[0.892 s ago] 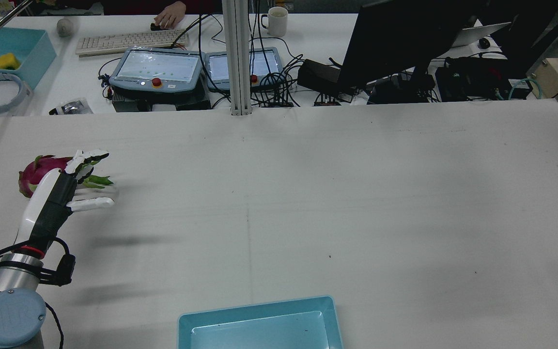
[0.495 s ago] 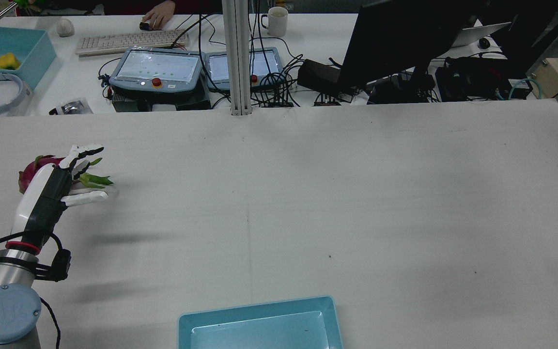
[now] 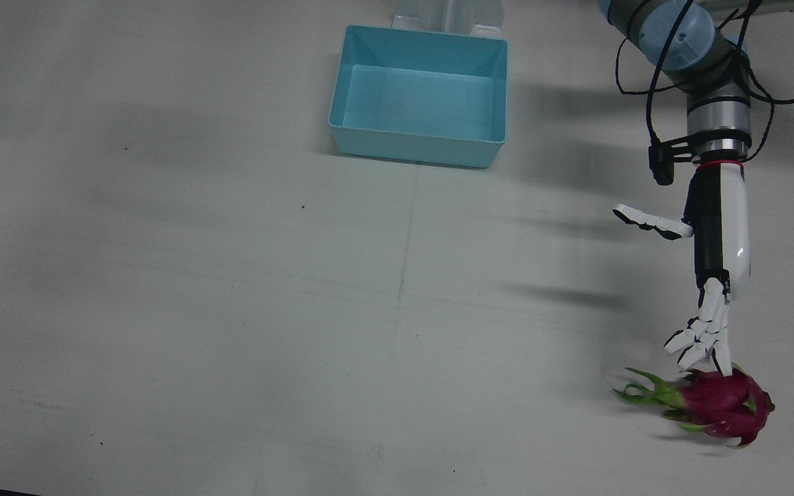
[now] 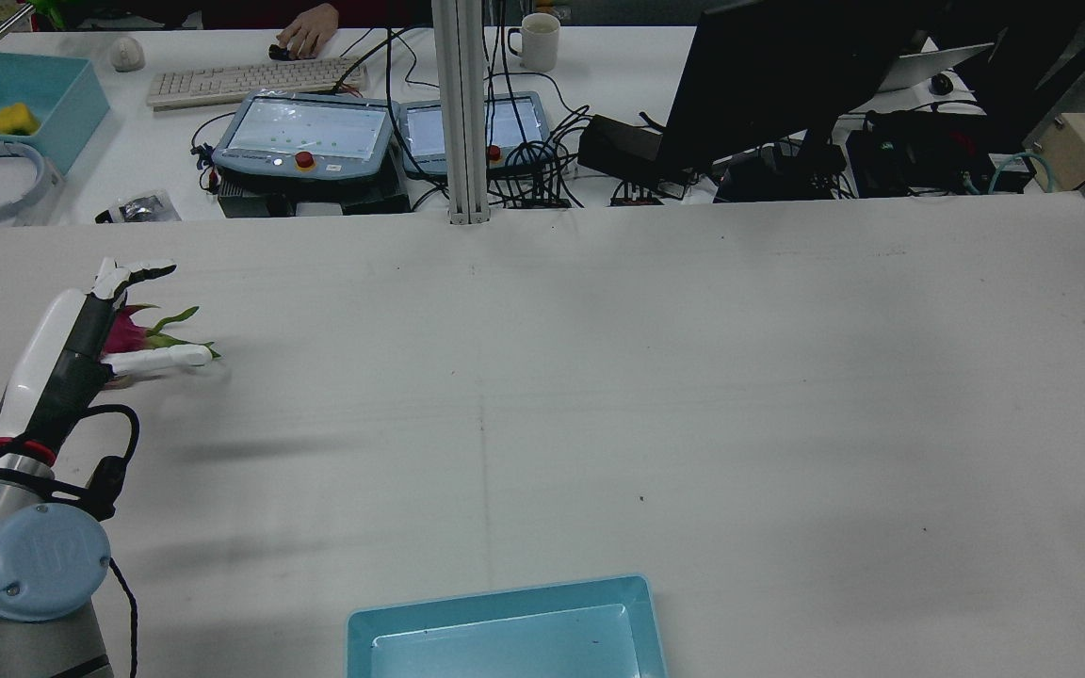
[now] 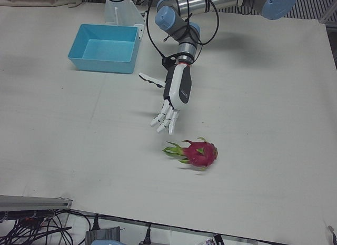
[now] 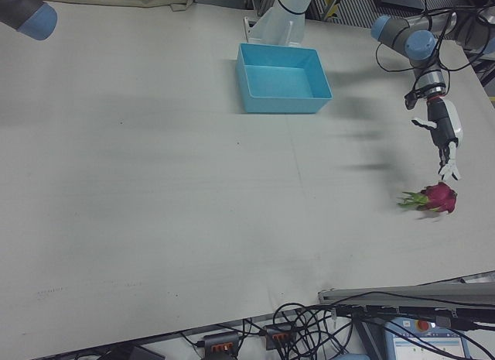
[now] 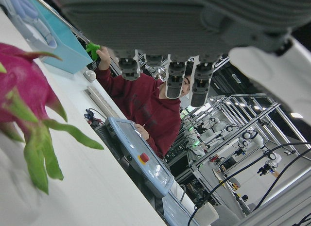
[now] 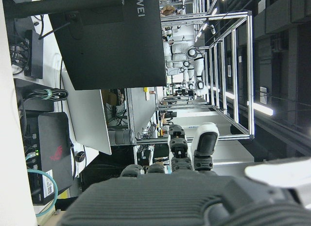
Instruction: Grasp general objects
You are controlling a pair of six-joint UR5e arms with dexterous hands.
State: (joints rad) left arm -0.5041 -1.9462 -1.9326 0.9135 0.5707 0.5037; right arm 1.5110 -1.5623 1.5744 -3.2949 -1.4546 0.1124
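A pink dragon fruit (image 3: pixel 724 406) with green leaf tips lies on the white table at the robot's far left; it also shows in the left-front view (image 5: pixel 200 153), the right-front view (image 6: pixel 438 197) and the left hand view (image 7: pixel 19 90). In the rear view it (image 4: pixel 125 332) is mostly hidden behind my left hand (image 4: pixel 72 348). My left hand (image 3: pixel 717 255) is open, its fingers (image 5: pixel 164 120) stretched out and its thumb out to the side. It hovers just short of the fruit and holds nothing. My right hand (image 8: pixel 187 153) shows only in its own view, empty, facing the room.
An empty light-blue bin (image 3: pixel 418 148) stands at the robot's edge of the table, near the middle (image 4: pixel 495 603). Beyond the table's far edge are teach pendants (image 4: pixel 307 132), a keyboard, cables and a monitor (image 4: pixel 769 75). A person sits there (image 7: pixel 150 109).
My left hand has risen a little, and now covers most of the dragon fruit in the rear view. The fruit has not moved.
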